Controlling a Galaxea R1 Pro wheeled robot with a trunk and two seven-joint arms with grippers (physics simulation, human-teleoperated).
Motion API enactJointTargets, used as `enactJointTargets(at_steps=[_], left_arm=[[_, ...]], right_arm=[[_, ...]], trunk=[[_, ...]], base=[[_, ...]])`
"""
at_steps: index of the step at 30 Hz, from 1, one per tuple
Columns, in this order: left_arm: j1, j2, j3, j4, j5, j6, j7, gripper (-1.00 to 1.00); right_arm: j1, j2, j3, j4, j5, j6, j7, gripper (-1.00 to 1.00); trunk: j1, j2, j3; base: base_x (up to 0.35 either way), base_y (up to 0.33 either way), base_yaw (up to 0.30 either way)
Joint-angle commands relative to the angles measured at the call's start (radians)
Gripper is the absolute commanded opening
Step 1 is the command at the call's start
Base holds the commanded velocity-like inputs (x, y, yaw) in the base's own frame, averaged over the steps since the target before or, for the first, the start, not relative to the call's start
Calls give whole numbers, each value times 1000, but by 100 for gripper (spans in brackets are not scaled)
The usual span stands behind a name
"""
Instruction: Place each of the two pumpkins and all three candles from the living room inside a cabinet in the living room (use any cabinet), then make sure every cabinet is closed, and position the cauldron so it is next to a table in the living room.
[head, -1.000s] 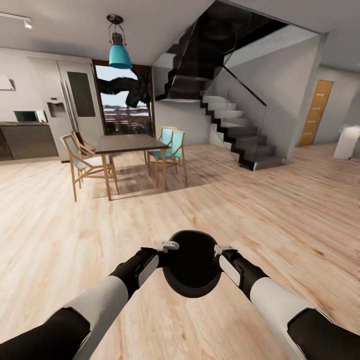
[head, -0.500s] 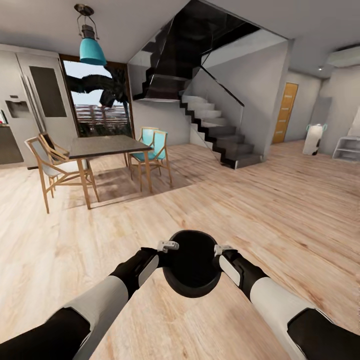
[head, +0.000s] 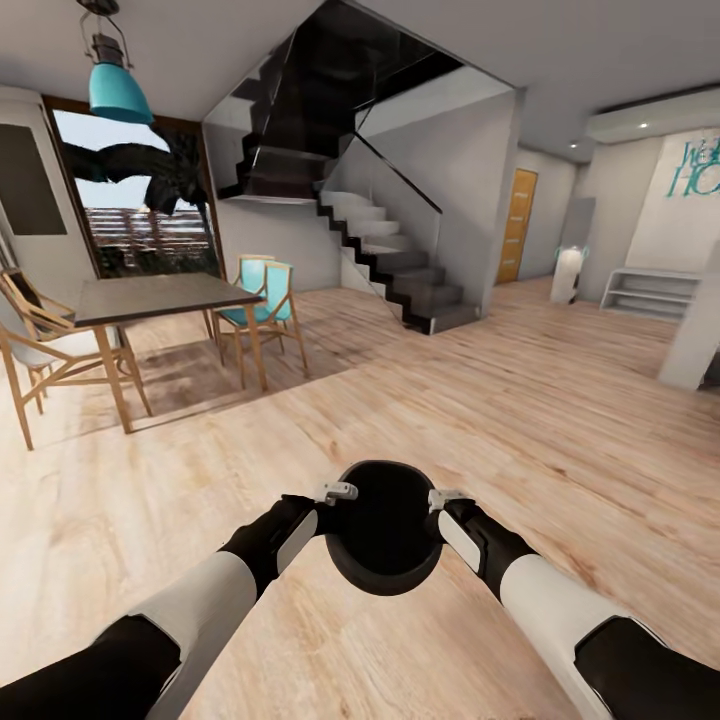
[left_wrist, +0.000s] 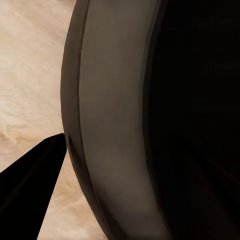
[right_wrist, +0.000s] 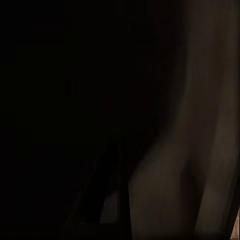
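The cauldron (head: 384, 540) hangs between both pincers, mouth up; the left pincer (head: 337, 492) and right pincer (head: 445, 498) each clamp its rim on opposite sides, equally near; floor (head: 520, 400) lies below.

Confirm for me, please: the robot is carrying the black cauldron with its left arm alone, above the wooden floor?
Not quite: both arms carry it. In the head view the left gripper and the right gripper meet opposite sides of the cauldron, above the wooden floor.

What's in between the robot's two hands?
The black cauldron, between the left gripper and right gripper, above the floor in the head view.
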Motion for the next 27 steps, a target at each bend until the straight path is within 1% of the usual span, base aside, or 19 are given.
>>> enactJointTargets(at_steps=[1,8,11,24,27], left_arm=[[-1,1,-9,-15,8,-18,7,-100],[-1,1,-9,-15,8,-18,7,-100],[-1,1,-9,-15,8,-18,7,-100],[-1,1,-9,-15,8,-18,7,-100],[-1,1,-9,-15,8,-18,7,-100]], right_arm=[[-1,-6,-1,1,20,8,-13,-100],[-1,-6,-1,1,20,8,-13,-100],[-1,-6,-2,1,20,8,-12,-100],[-1,-6,-2,1,20,8,-12,-100],[-1,-6,-2,1,20,8,-13,-100]], trunk=[[0,-1,-1],[0,-1,-1],[0,-1,-1],[0,-1,-1],[0,-1,-1]], base=[[0,0,-268],[1,0,-268],[90,47,-268],[236,170,-269],[263,188,-100]])
